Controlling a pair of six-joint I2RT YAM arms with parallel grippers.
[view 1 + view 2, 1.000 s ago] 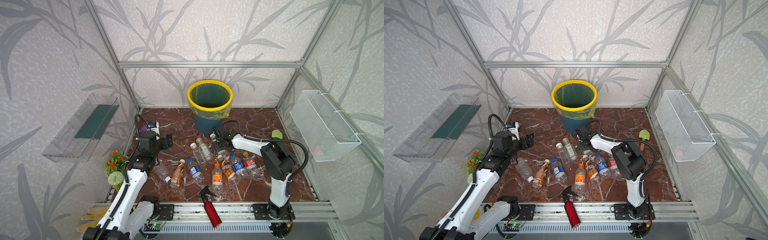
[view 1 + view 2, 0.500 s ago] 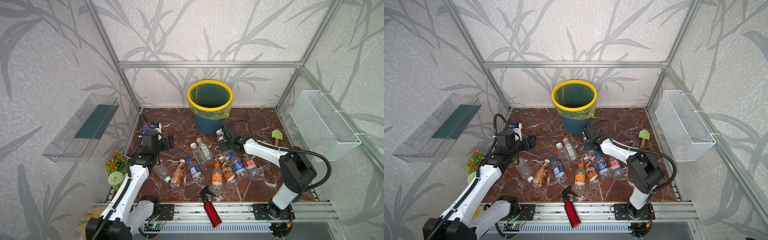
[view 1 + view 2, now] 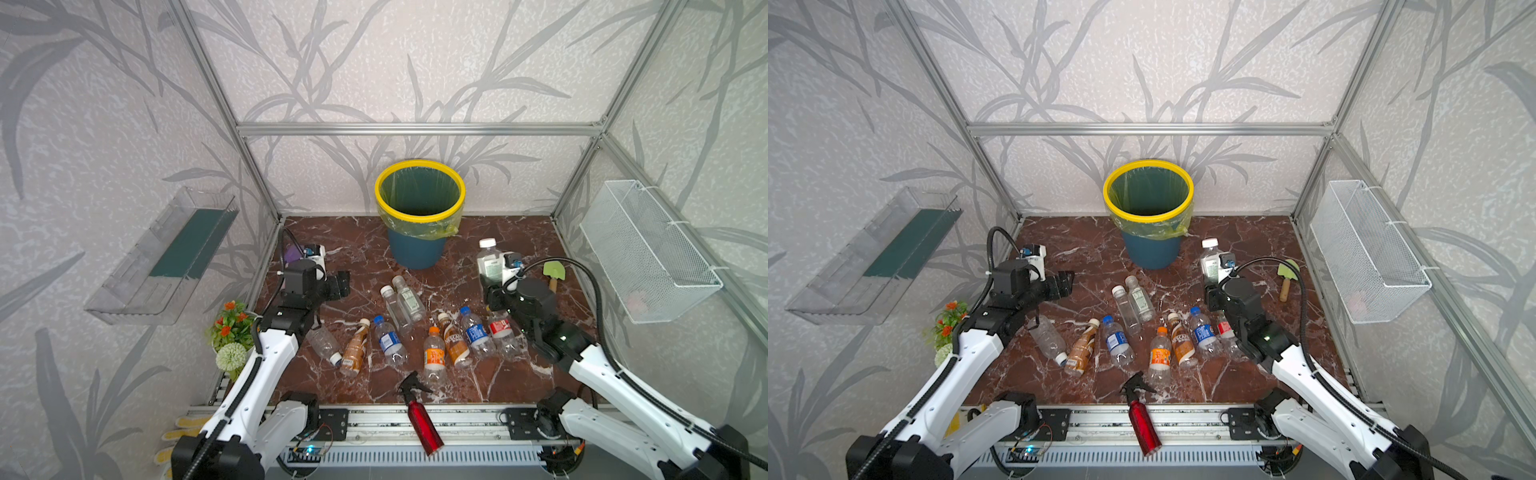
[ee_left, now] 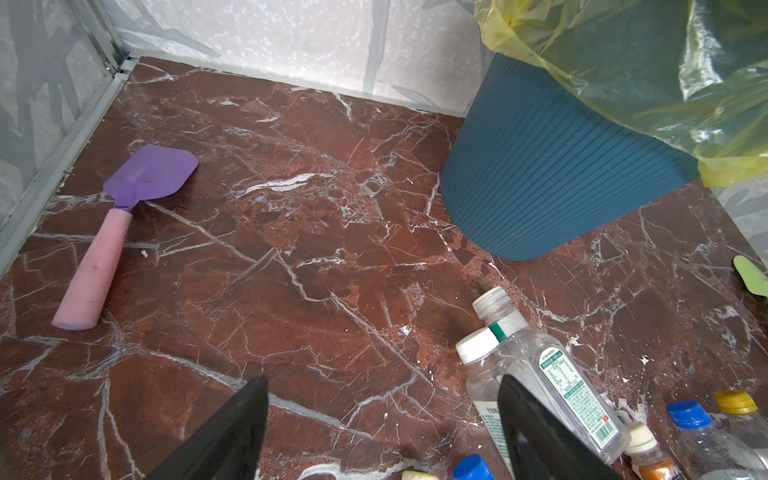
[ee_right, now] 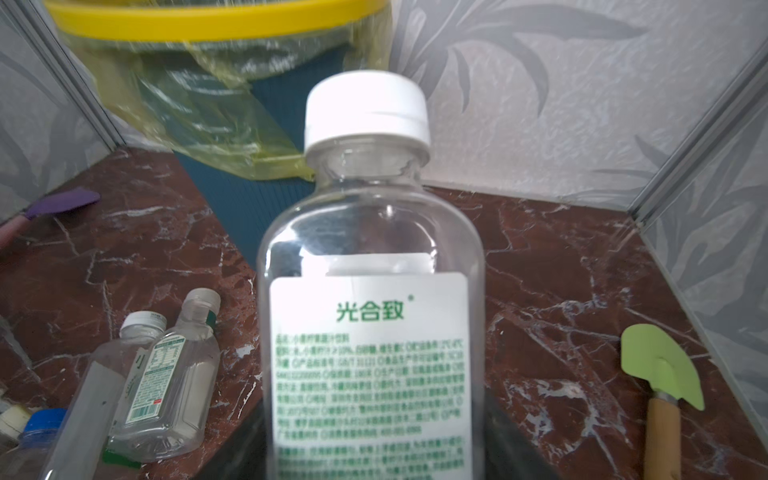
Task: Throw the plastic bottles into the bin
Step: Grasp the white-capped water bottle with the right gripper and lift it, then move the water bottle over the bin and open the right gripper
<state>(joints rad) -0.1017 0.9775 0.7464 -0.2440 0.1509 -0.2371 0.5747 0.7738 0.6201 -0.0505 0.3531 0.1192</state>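
I'm gripping clear white-capped plastic bottle (image 5: 370, 232) mid-body in right gripper (image 3: 493, 277) | likely light, slick, crushable | left gripper (image 4: 382, 380) gaping empty

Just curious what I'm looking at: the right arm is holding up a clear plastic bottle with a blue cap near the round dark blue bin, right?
Not quite: the cap is white, not blue, as the right wrist view shows. Otherwise yes: the right gripper holds up the clear plastic bottle near the round dark blue bin with the yellow rim.
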